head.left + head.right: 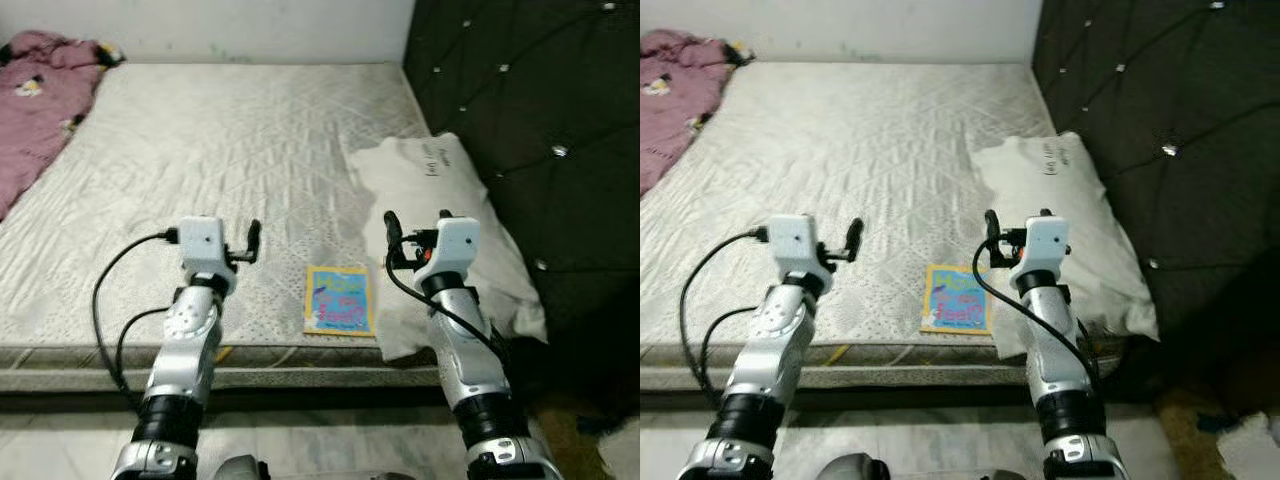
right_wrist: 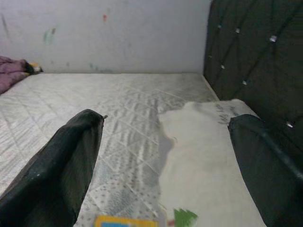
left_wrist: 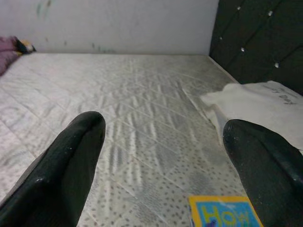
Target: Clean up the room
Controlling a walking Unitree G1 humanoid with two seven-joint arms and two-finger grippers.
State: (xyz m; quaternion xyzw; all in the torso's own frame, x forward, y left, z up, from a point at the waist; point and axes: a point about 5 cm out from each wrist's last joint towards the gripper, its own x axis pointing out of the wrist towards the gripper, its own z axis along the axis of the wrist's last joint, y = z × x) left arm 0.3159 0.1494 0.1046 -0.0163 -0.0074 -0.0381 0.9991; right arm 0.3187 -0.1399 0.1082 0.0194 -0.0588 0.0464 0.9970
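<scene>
Tools both raised over the near edge of the bed (image 1: pixel 200 130), fingers spread wide, holding and touching nothing. Left tool (image 1: pixel 250 240) sits lower left of centre; right tool (image 1: pixel 415 232) lower right of centre, over the near corner of the white pillow (image 1: pixel 440 190). Book (image 1: pixel 339 299), blue cover with yellow border, lies flat on the mattress at lower centre, between the two tools and nearer the right one, its right edge just beside the pillow. Dark tufted headboard (image 1: pixel 540 100) fills the right side. Pink blanket (image 1: pixel 35 100) bunched at upper left, well apart from both tools.
</scene>
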